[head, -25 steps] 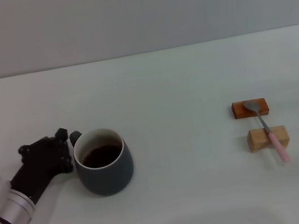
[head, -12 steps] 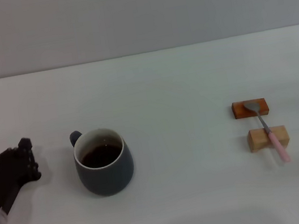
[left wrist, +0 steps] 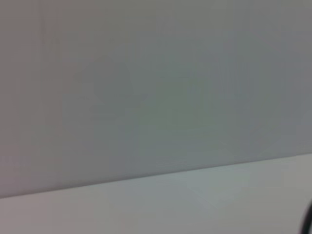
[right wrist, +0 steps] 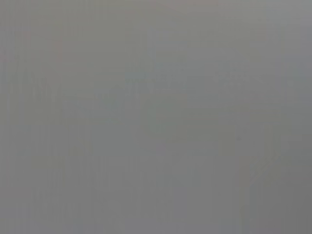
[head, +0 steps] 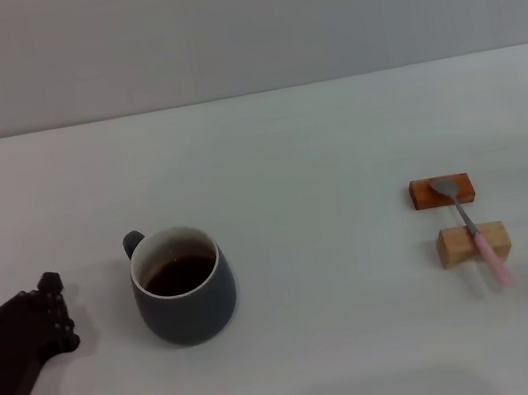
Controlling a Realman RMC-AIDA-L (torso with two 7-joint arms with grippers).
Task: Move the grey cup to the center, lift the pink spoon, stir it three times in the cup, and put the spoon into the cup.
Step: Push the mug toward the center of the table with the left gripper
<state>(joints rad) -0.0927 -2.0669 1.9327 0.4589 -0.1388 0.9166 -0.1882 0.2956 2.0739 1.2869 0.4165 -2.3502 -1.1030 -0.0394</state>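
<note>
The grey cup [head: 184,290] stands upright on the left half of the white table [head: 307,150], holding dark liquid, its small handle pointing back-left. My left gripper [head: 58,313] sits low near the table's left front, a hand's width left of the cup and apart from it, with nothing in it. Over on the right lies the pink spoon [head: 470,225], its metal bowl on a brown block [head: 425,194], its neck across a tan block [head: 455,248], and its pink handle pointing toward the front. No part of my right gripper shows in any view.
The two small wooden blocks under the spoon are the only other objects. A grey wall [head: 234,20] rises behind the table's far edge. The left wrist view holds only wall, a strip of table and a bit of something black at the lower right edge; the right wrist view is plain grey.
My left gripper pulled away from the cup's handle to the left and is still moving. Cup and spoon stayed put.
</note>
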